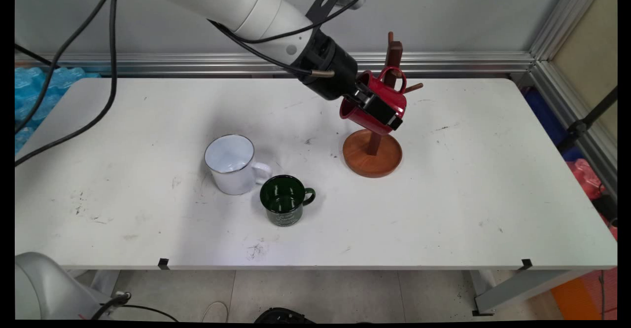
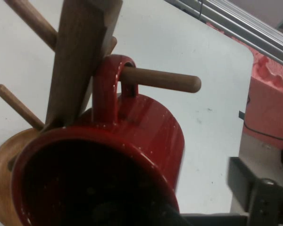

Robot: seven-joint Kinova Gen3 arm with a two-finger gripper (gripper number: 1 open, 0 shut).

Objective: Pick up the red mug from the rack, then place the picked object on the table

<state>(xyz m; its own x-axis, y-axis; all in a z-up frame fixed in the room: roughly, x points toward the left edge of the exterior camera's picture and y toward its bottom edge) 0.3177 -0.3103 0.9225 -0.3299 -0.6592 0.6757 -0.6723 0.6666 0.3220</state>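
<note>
The claw sits at the wooden mug rack on the far right-centre of the tabletop, clenched on the rim of a red mug: in the main view one black finger lies along the mug's outside wall, and the hand view looks straight into the dark mouth, with the other finger seemingly inside, though that part is hard to make out. The mug is tilted, mouth toward the arm and up-left, base toward the down-right. Key relation: the mug's handle is looped over a wooden peg, the peg passing through the loop and its rounded tip sticking out past it; the handle sits close against the upright post. The mug hangs above the rack's round base, not touching the tabletop. Other pegs are bare. Well apart, nearer the front, a white mug and a green mug stand upright just beside each other, untouched.
</note>
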